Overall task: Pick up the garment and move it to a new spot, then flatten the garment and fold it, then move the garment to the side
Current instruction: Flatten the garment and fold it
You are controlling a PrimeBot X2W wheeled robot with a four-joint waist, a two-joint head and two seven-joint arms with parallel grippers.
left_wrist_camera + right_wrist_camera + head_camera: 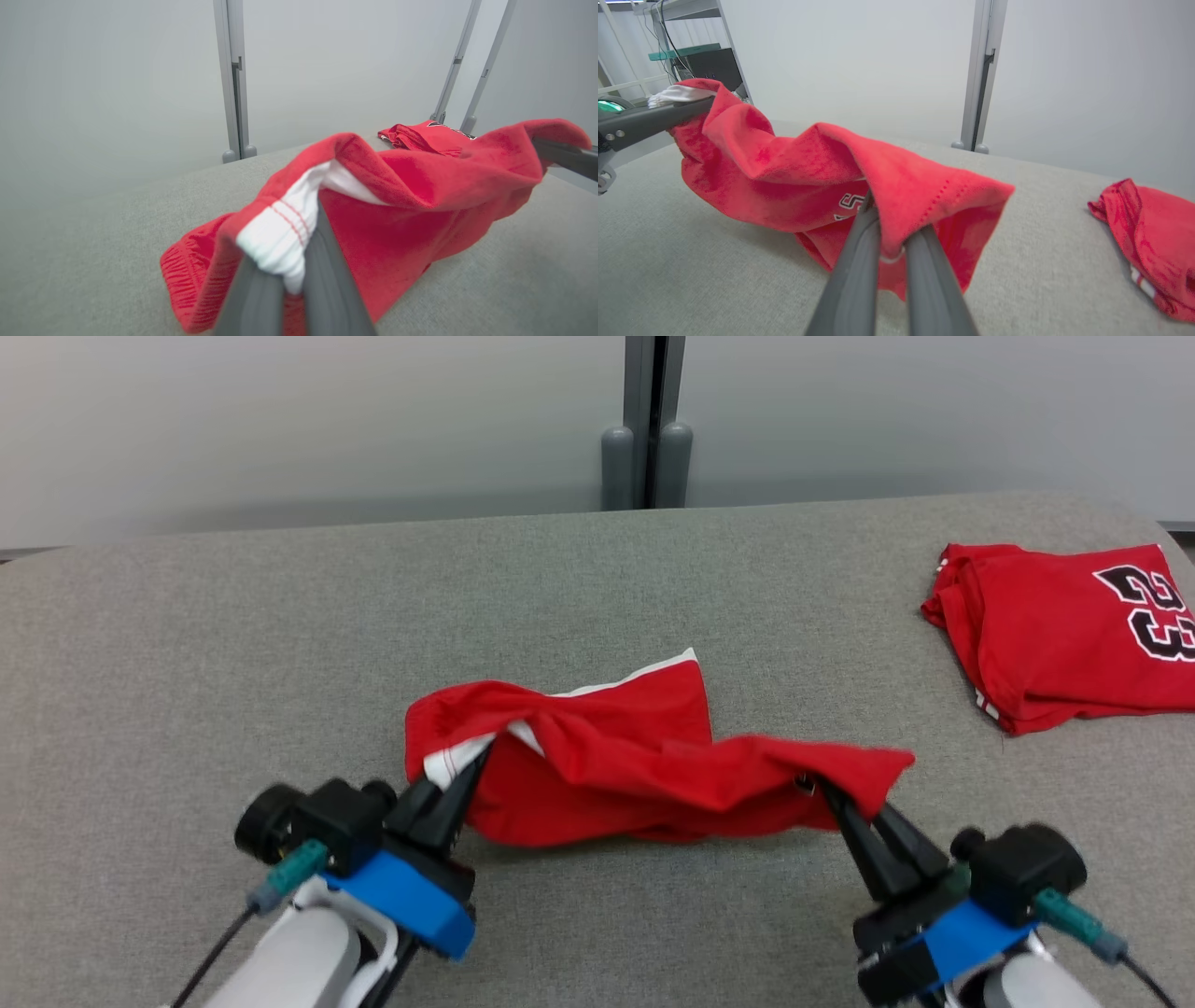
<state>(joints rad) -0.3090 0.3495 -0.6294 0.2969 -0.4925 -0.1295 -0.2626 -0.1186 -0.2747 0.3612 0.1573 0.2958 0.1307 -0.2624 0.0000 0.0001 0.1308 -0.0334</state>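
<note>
The red garment [644,761] is seen bunched at the centre of the frame on the grey table [233,644]. The left gripper [478,761] is clamped on the garment's white-trimmed left end. The right gripper [822,789] is clamped on its right end. A folded red jersey [1046,644] marked 23 is seen at the upper right, well apart.

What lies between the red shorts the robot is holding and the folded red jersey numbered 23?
Nothing: the grey cloth-covered table between the red shorts and the folded jersey is bare, as the head and right wrist views show.
</note>
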